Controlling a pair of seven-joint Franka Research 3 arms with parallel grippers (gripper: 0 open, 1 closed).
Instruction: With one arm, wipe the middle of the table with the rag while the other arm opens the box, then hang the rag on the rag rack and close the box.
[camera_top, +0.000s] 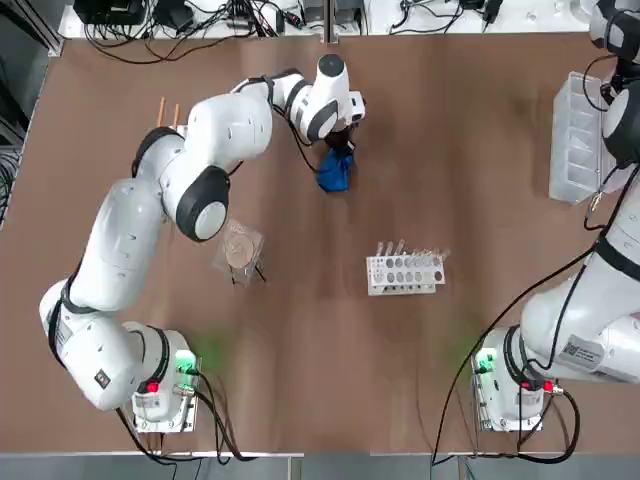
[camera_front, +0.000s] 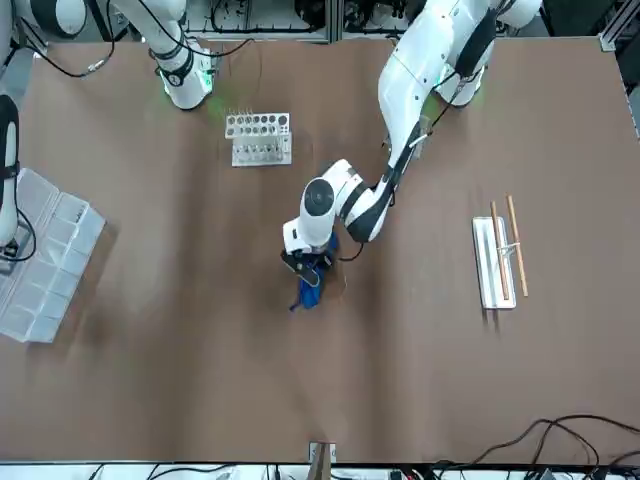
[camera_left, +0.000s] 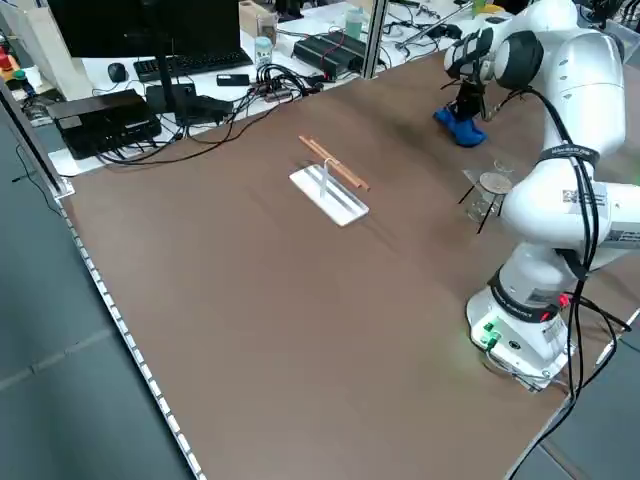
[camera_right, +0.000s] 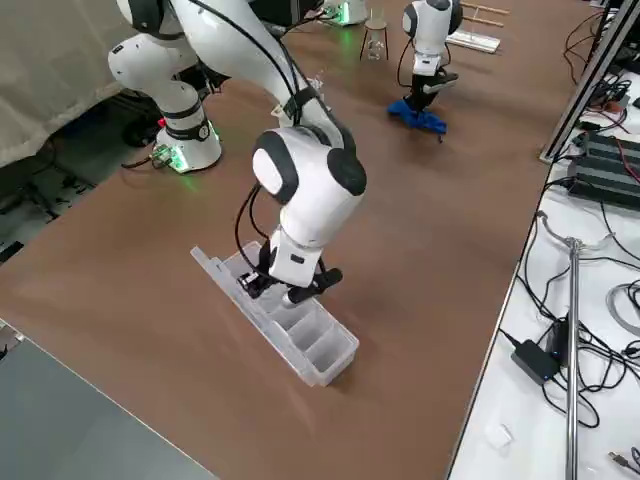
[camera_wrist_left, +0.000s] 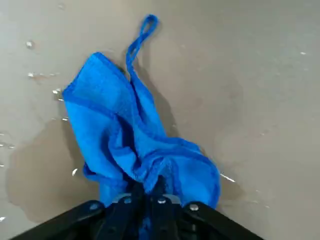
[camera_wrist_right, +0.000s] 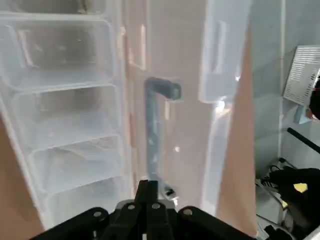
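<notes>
The broad matte brown counter carries a white test-tube rack with round holes near its middle. Beyond that rack, toward the far edge, lies the small bright blue cloth rag; to its left sit a tan round disc in clear wrap and, farther out, the narrow white rag rack with two thin wooden rods. The long translucent grey-white plastic box, lid open, lies well to the test-tube rack's right.

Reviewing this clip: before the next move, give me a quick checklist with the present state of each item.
1. Left gripper shut on the rag: ok.
2. Rag touching the table near its middle: ok.
3. Box lid open, compartments showing: ok.
4. Right gripper shut in the air above the open box: ok.
5. Rag rack free, nothing on its rods: ok.
6. Test-tube rack clear of the rag: ok.
</notes>
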